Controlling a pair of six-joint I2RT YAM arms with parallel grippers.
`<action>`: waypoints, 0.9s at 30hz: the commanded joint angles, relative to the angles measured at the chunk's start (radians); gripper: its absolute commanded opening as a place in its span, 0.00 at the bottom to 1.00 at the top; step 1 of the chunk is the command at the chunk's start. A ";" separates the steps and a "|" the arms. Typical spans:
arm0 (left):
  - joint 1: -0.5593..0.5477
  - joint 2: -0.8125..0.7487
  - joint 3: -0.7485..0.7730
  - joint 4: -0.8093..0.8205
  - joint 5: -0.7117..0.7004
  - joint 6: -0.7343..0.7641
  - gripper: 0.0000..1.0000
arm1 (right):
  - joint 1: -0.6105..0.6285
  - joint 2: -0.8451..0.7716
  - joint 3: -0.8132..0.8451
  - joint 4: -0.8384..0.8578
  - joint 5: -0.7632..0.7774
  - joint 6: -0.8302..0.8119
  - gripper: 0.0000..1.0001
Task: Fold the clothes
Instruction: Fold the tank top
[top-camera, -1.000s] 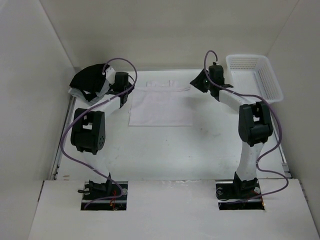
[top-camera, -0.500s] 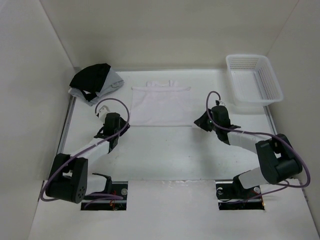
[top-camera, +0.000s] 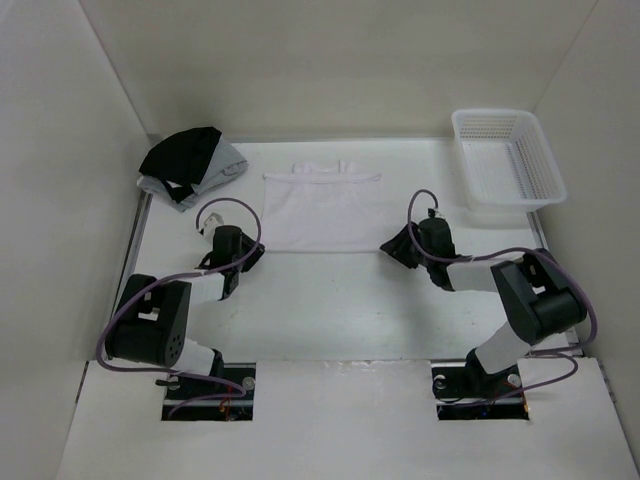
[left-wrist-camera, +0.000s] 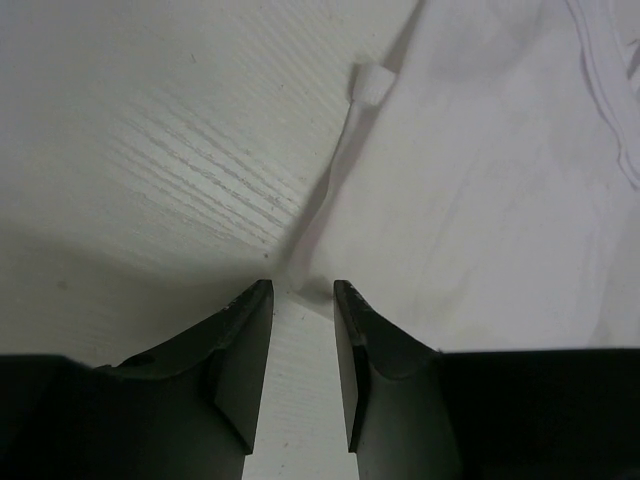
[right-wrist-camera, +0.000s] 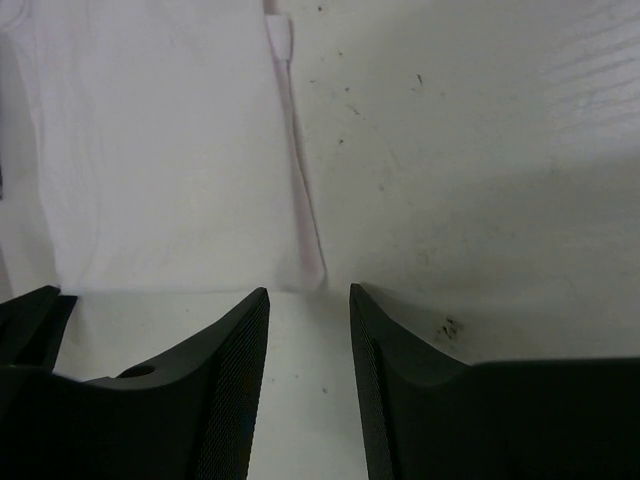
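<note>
Left hand (left-wrist-camera: 301, 290) at T-shirt (left-wrist-camera: 480, 200) corner

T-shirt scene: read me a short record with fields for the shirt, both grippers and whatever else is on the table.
T-shirt: white, lying flat mid-table, collar at the far edge
left gripper: open, low, just short of the shirt's near left corner
right gripper: open, low, just short of the near right corner
held: nothing, in either gripper
basket: white, far right corner
dark bundle: black and grey, far left corner
table: white
</note>
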 joint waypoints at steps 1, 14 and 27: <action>0.008 0.032 0.001 0.030 0.007 -0.009 0.29 | 0.001 0.044 0.030 0.090 -0.040 0.042 0.42; 0.008 0.076 0.023 0.047 -0.004 -0.017 0.10 | -0.016 0.108 0.055 0.141 -0.083 0.093 0.17; -0.129 -0.571 0.093 -0.378 -0.062 0.050 0.00 | 0.097 -0.543 -0.017 -0.231 0.079 -0.063 0.02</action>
